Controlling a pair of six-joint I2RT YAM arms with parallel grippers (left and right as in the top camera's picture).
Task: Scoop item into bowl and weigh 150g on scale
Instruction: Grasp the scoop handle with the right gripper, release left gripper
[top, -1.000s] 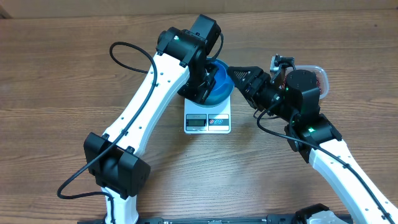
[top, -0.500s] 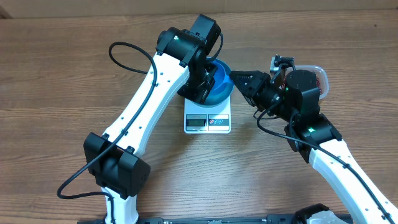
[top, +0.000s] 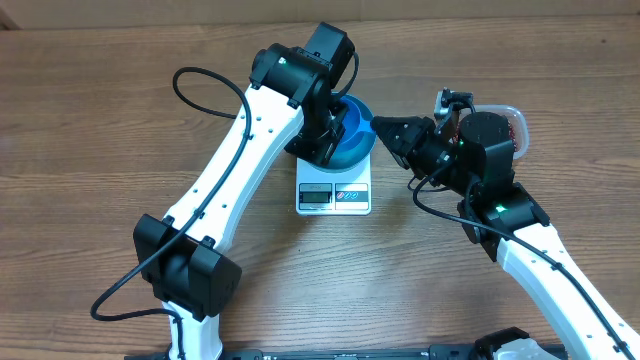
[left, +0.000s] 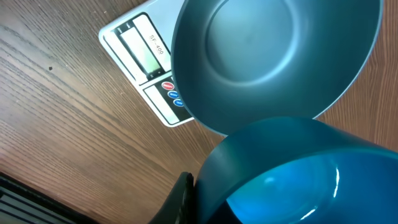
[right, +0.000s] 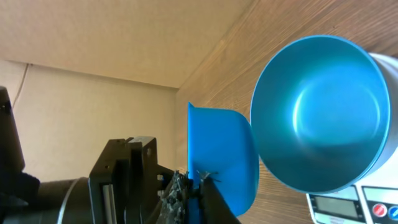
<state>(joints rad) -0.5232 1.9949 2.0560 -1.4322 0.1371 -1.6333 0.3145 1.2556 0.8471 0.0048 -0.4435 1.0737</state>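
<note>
Blue bowl (left: 273, 56) sits empty on the scale (left: 140, 53). Right gripper (right: 198, 183) is clamped tight on the blue scoop (right: 227, 155), just beside the bowl. Left gripper (top: 328, 138) is closed; what it holds cannot be told.

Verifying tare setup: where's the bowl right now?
Overhead view: the bowl sits on the scale, mid-frame, partly under the left arm; the right tool is just off its rim on the right.
</note>
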